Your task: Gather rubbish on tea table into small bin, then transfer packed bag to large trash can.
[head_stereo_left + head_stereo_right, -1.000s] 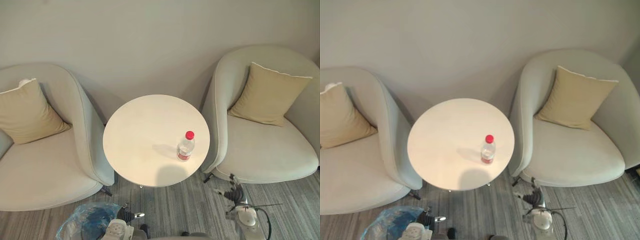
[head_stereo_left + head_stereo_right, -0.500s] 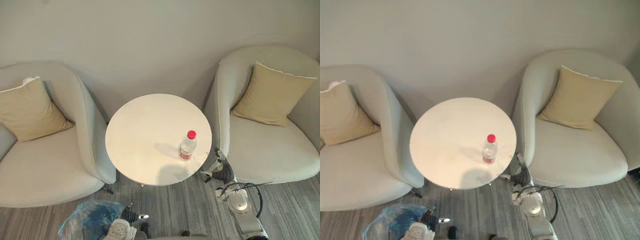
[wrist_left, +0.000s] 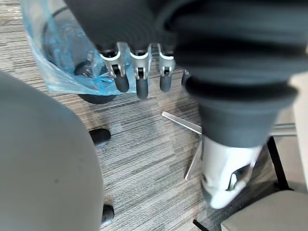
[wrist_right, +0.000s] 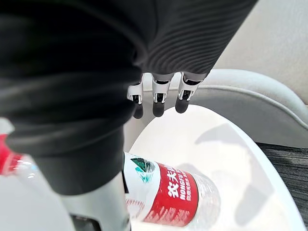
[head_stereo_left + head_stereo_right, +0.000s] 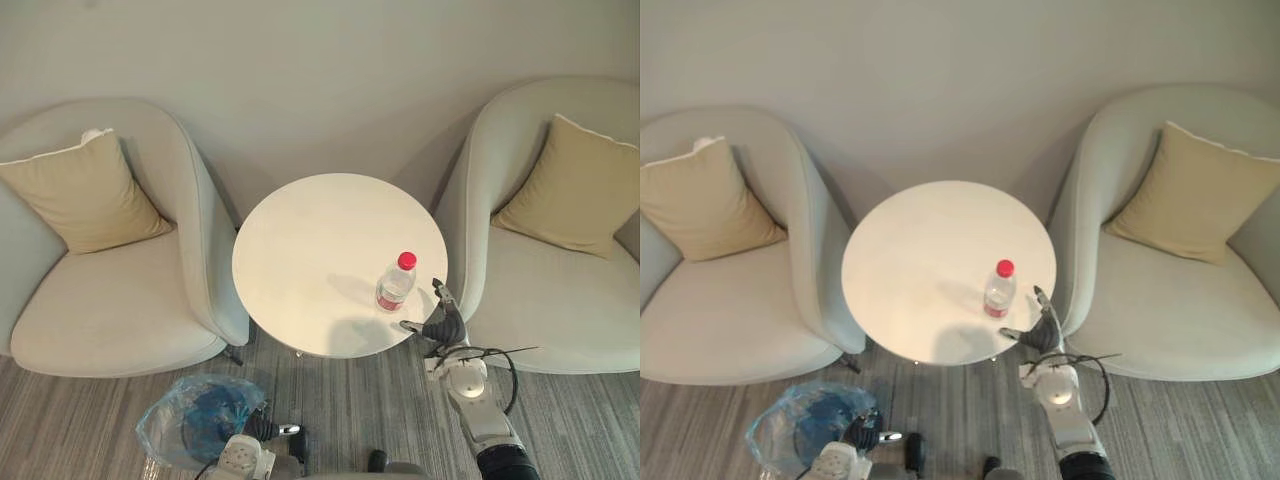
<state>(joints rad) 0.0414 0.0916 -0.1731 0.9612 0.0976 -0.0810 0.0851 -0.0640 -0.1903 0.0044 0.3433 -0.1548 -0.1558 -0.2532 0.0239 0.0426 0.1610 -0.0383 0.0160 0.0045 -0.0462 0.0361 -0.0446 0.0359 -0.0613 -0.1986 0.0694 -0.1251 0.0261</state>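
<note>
We've got one printed thing in front of us: the bottle (image 4: 208, 191), standing on the near right part of the worktop (image 5: 300, 240). In the right wrist view its label (image 4: 175, 198) wraps the lower body, a red band with a white panel next to it. On the red we make out white characters and a line of small white letters, and on the white a small green and dark emblem. From the head views the label is a red strip, too small to read.
</note>
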